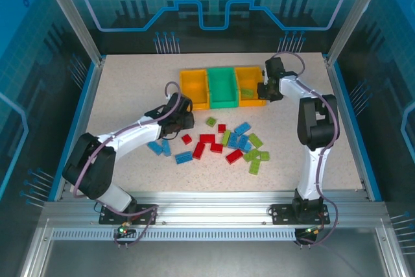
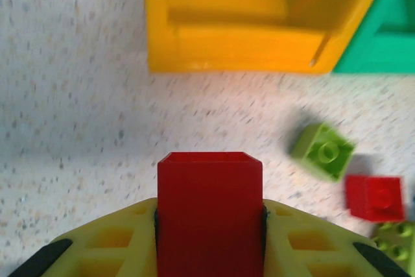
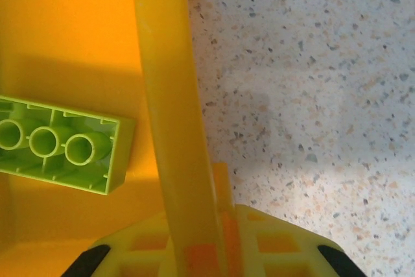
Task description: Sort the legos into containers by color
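Containers stand in one row across the far part of the table (image 1: pixel 130 89), side by side: left yellow-orange bin (image 1: pixel 193 89), green bin (image 1: pixel 224 87), right yellow-orange bin (image 1: pixel 248 86). Each bin's long axis points away from the arm bases.

Left gripper (image 2: pixel 209 225) is clamped on a red brick (image 2: pixel 209 186), the jaws closed only to the brick's width. The brick juts forward past the fingertips with a smooth face to the wrist camera. Its long axis is aimed at the near wall of the left yellow-orange bin (short of it, above bare table). In the overhead view this gripper (image 1: pixel 183 121) sits on the near side of that bin.

Right gripper (image 3: pixel 201 244) is closed tight on the right-hand side wall of the right yellow-orange bin, and the wall runs straight up between its fingers. Inside that bin lies a light green brick (image 3: pixel 58 144), underside up with three tubes showing. Its long axis is roughly square to the gripped wall (one end runs out of frame).

Loose legos (image 1: pixel 224 144) in red, blue and light green lie mixed on the table on the near side of the bins, their long axes in no common direction. Among them, a small green brick (image 2: pixel 323 150) sits underside up and skewed, just beside a small red brick (image 2: pixel 376 197).
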Robot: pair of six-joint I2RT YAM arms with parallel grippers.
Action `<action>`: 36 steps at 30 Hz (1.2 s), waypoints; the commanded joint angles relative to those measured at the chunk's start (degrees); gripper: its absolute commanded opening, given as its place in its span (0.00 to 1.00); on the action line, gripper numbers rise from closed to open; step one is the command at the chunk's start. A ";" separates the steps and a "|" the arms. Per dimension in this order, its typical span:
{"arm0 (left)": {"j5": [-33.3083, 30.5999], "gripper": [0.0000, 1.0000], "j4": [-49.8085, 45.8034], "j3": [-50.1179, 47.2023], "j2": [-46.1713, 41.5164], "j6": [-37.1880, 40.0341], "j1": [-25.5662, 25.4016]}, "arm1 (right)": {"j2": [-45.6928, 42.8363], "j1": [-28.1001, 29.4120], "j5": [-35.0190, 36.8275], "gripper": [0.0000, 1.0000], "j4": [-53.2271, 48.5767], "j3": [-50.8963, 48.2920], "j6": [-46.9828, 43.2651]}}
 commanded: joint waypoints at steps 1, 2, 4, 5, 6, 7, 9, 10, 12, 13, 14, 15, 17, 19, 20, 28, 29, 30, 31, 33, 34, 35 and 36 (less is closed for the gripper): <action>-2.08 0.19 -1.17 7.41 1.33 2.73 0.18 | -3.38 0.01 -3.00 0.15 -0.59 -4.37 1.06; -1.93 0.19 -1.21 8.65 2.20 3.09 0.19 | -3.92 0.08 -3.18 0.14 -0.40 -5.27 1.14; -2.21 0.19 -1.13 11.75 4.21 4.01 0.45 | -5.22 0.39 -3.51 0.13 0.32 -7.00 0.61; -2.27 0.19 -1.02 12.79 5.22 4.28 0.62 | -5.82 0.62 -3.93 0.12 0.77 -7.60 0.05; -2.15 0.19 -0.95 13.98 6.37 4.47 1.02 | -6.40 0.87 -3.69 0.12 0.93 -8.08 -0.78; -1.71 0.19 -1.04 15.35 7.68 4.65 1.43 | -6.89 1.25 -3.14 0.13 0.51 -8.27 -1.37; -1.08 0.19 -2.97 18.35 10.52 4.41 2.35 | -7.33 1.32 -2.48 0.15 -1.51 -7.84 -0.45; -1.18 0.19 -4.01 19.79 12.15 4.28 2.66 | -7.71 1.30 -2.53 0.15 -2.38 -7.76 0.60; -1.21 0.19 -4.75 21.07 14.62 4.01 3.19 | -8.68 1.41 -2.91 0.16 -2.35 -8.81 1.73; -1.13 0.19 -4.73 21.27 15.74 3.79 3.45 | -9.27 1.54 -3.22 0.16 -2.00 -9.37 1.83; -1.12 0.19 -4.67 21.49 16.61 3.58 3.70 | -9.67 1.62 -3.49 0.17 -1.84 -9.89 1.97; -1.05 0.20 -4.77 21.80 17.50 3.30 4.02 | -10.07 1.74 -3.67 0.18 -1.63 -10.29 2.31; -0.81 0.20 -5.30 22.46 19.21 2.73 4.50 | -10.52 1.75 -4.36 0.22 -1.75 -10.76 3.36; -0.81 0.21 -5.67 23.05 20.66 2.52 4.74 | -10.99 1.72 -6.06 0.30 -1.55 -11.14 4.09; -0.99 0.22 -5.77 23.32 21.00 2.53 4.79 | -11.26 1.71 -6.62 0.35 -1.40 -11.35 4.45; -0.78 0.48 -6.35 23.28 20.97 1.88 4.90 | -19.02 2.04 -7.37 0.72 -2.00 -16.38 6.02; -0.51 0.54 -5.93 22.66 20.26 1.56 4.87 | -20.31 2.17 -7.23 0.72 -2.55 -17.48 5.86; -0.28 0.59 -5.18 21.72 19.20 1.14 4.80 | -21.62 2.50 -6.84 0.73 -3.60 -18.76 5.87; -0.03 0.65 -4.54 20.60 17.99 0.74 4.70 | -22.97 2.63 -6.63 0.75 -4.88 -20.13 5.95; 0.51 0.73 -3.25 18.44 15.82 0.06 4.30 | -26.01 3.01 -6.66 0.76 -7.07 -23.44 6.47; 0.67 0.81 -2.78 17.41 14.62 -0.16 3.97 | -27.99 3.15 -6.71 0.77 -7.64 -25.86 7.00; 0.70 0.84 -2.37 16.55 13.65 -0.34 3.63 | -30.02 3.45 -6.69 0.77 -7.86 -27.94 7.56; 0.72 0.88 -1.98 15.39 12.45 -0.50 3.24 | -32.18 3.78 -6.34 0.77 -7.87 -30.59 8.16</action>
